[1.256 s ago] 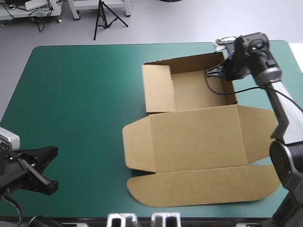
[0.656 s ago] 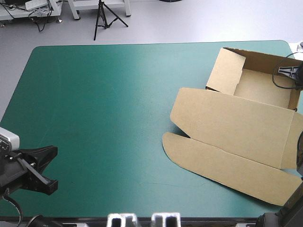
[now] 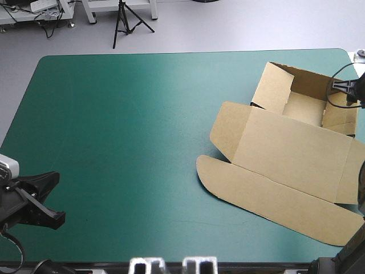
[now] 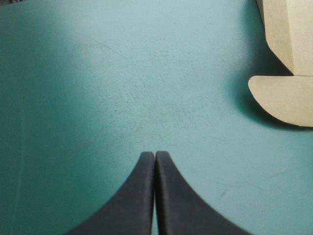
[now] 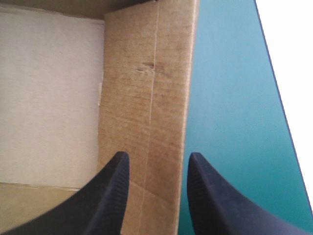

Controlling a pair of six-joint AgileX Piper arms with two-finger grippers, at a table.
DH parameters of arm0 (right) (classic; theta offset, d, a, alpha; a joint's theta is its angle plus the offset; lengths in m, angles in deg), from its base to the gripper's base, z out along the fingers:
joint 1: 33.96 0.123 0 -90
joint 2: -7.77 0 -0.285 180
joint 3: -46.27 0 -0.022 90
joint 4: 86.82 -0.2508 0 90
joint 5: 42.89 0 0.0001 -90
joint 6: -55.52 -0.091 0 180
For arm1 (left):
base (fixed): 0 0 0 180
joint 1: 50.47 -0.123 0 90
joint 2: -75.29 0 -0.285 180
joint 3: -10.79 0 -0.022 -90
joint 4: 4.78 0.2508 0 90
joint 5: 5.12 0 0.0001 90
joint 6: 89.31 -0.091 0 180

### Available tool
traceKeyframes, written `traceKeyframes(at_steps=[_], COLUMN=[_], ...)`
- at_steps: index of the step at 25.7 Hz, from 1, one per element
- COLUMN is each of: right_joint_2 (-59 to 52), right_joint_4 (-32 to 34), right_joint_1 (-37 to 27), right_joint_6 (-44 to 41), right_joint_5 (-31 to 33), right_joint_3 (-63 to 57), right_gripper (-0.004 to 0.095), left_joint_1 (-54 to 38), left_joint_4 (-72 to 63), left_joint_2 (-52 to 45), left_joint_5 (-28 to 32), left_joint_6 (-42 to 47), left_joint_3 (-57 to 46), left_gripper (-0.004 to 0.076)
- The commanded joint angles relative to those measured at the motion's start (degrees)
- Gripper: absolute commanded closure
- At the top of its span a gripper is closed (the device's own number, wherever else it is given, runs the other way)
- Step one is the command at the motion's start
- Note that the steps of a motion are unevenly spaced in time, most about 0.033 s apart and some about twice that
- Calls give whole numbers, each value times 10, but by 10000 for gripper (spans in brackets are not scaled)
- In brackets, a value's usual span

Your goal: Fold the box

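Sitting at the table's near-left corner, left gripper (image 4: pixel 155 155): black fingers pressed together to one point, nothing btwn them, high over teal-green cover (image 3: pixel 125 142). Wide stretch of cover lies btwn it & the brown box (image 3: pixel 285 171), which sits on the table's right half, turned at an angle to the edges. Part nearest the left gripper = long rounded tuck flap (image 3: pixel 268 197), flat on cover, well apart from the fingertips; left wrist view shows its rounded end ahead & off to one side. Next, lid panel (image 3: pixel 293 145) lying flat, w/ small side flap (image 3: pixel 226 128) at its left end. Beyond that, open tray (image 3: pixel 305 108) near far-right corner, left wall (image 3: pixel 272 85) & far wall raised. Right gripper (image 5: pixel 157 161) at tray's right side, by table's right edge: fingers spread, strip of right wall (image 5: pixel 146 98) showing btwn & ahead of them; contact w/ board, can't tell. Narrow band of cover runs outside that wall.
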Motion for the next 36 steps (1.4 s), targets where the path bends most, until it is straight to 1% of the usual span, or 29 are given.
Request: traceKeyframes(at_steps=[1,2,3,4,5,6,9,10,12,18,20,27,31,36], right_joint_2=[-85,-102,-133,-167,-184,-218,-283,-316,-376,-498,-543,-668,-727,-787], right_joint_4=[-56,-93,-167,-206,-207,-201,-208,-208,-207,-208,-208,-206,-206,-206], right_joint_1=[-3,-3,1,16,29,55,92,100,101,99,99,99,99,99], right_joint_6=[6,15,44,70,80,87,111,127,128,155,159,159,159,167], right_joint_5=[5,6,6,6,6,6,6,6,-8,-59,-78,-116,-143,-158], right_joint_3=[15,12,-3,-23,-37,-69,-143,-182,-250,-407,-459,-595,-659,-728], right_gripper=[534,535,603,754,852,914,925,925,925,925,925,925,925,925], left_joint_1=[2,2,2,2,2,2,2,2,2,2,2,2,2,2], left_joint_4=[20,23,32,44,50,51,46,38,16,-22,-33,-37,-43,-60], left_joint_2=[5,5,5,5,5,5,-2,-10,-25,-80,-100,-150,-161,-163], left_joint_5=[-19,-19,-17,-14,-12,-12,4,30,63,105,117,118,122,131], left_joint_6=[0,0,0,-8,-8,-8,3,3,0,-16,-41,-59,-70,-90], left_joint_3=[11,11,11,6,1,-16,-76,-116,-169,-261,-286,-347,-367,-382], left_gripper=[733,733,733,733,733,733,733,733,733,733,733,733,733,733])
